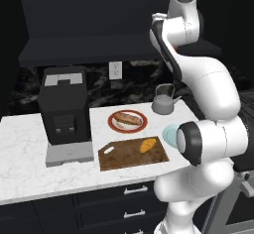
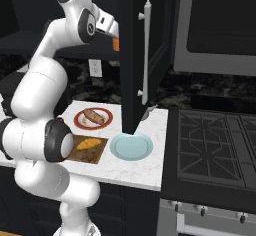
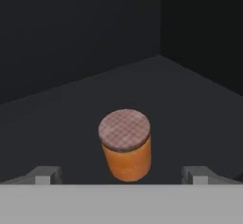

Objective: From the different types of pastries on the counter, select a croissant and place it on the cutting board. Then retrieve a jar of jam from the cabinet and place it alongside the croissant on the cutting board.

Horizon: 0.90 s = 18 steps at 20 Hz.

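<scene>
The jar of jam (image 3: 126, 148), orange with a brownish top, stands upright on the dark shelf of the cabinet (image 3: 71, 38). My gripper (image 3: 122, 174) is open, its fingertips (image 3: 45, 174) wide on either side of the jar and not touching it. In the right base view the gripper (image 2: 113, 32) reaches into the cabinet beside the open door (image 2: 145, 50), with the jar (image 2: 115, 44) just below it. The croissant (image 1: 147, 145) lies on the cutting board (image 1: 124, 156) on the counter (image 1: 25, 153). The other pastry, a long brown bun (image 1: 128, 118), rests on a red-rimmed plate (image 1: 113, 125).
A black coffee machine (image 1: 64, 111) stands left of the board, a grey kettle (image 1: 163, 101) behind it. A pale blue plate (image 2: 131, 146) sits under the hanging cabinet door. A stove (image 2: 215, 140) is to the right. Dark drawers (image 1: 124, 198) front the counter.
</scene>
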Motion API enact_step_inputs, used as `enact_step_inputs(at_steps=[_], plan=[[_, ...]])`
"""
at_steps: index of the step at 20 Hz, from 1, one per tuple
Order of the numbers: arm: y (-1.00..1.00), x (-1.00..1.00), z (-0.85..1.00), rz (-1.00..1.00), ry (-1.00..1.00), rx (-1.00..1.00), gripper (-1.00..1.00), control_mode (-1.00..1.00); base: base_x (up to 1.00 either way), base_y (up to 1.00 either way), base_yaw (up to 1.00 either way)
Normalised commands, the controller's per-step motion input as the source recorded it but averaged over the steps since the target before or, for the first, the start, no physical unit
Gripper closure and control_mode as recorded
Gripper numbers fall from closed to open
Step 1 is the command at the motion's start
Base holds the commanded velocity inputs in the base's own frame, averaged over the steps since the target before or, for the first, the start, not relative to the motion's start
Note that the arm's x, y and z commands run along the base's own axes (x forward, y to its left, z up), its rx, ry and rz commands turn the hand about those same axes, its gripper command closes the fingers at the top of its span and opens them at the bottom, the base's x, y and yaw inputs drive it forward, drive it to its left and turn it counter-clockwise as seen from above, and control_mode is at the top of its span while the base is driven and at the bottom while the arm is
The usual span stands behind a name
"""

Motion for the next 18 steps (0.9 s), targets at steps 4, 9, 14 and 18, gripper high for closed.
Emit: enact_step_inputs(at_steps=[4,9,14,18], plan=[[0.00,0.02,0.01,0.00,0.00,-0.05,-1.00,-1.00,0.00,0.00,0.00],[-0.02,0.18,0.11,0.00,0.00,-0.02,-1.00,-1.00,0.00,0.00,0.00],[-0.03,0.28,0.00,0.00,0.00,-0.01,-1.00,-1.00,0.00,0.00,0.00],[-0.04,0.20,0.00,0.00,0.01,0.00,-1.00,-1.00,0.00,0.00,0.00]])
